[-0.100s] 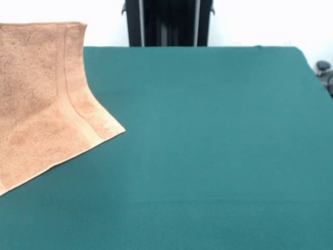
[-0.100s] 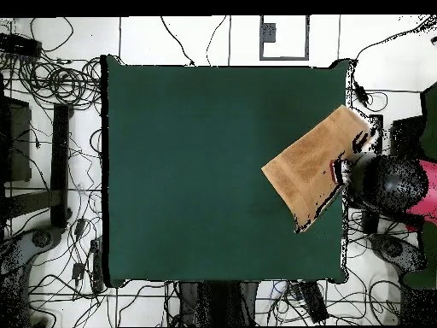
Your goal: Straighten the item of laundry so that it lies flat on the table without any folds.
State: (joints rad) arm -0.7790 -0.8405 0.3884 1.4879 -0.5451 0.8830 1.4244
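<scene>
The item of laundry (image 1: 36, 109), an orange-tan towel with a woven band near its end, is at the left of the front view. Its upper part hangs upright above the table (image 1: 208, 135) while its lower corner rests spread on the green cloth. From overhead the towel (image 2: 307, 162) lies diagonally at the table's (image 2: 188, 171) right edge. My gripper (image 2: 340, 171) sits at the towel's edge under the red and black arm and holds that edge raised. The front view does not show the gripper.
The arm's round black and red head (image 2: 393, 184) hangs just beyond the table's right edge in the overhead view. Cables and stands (image 2: 51, 154) lie on the floor around the table. A dark frame (image 1: 166, 23) stands behind the far edge.
</scene>
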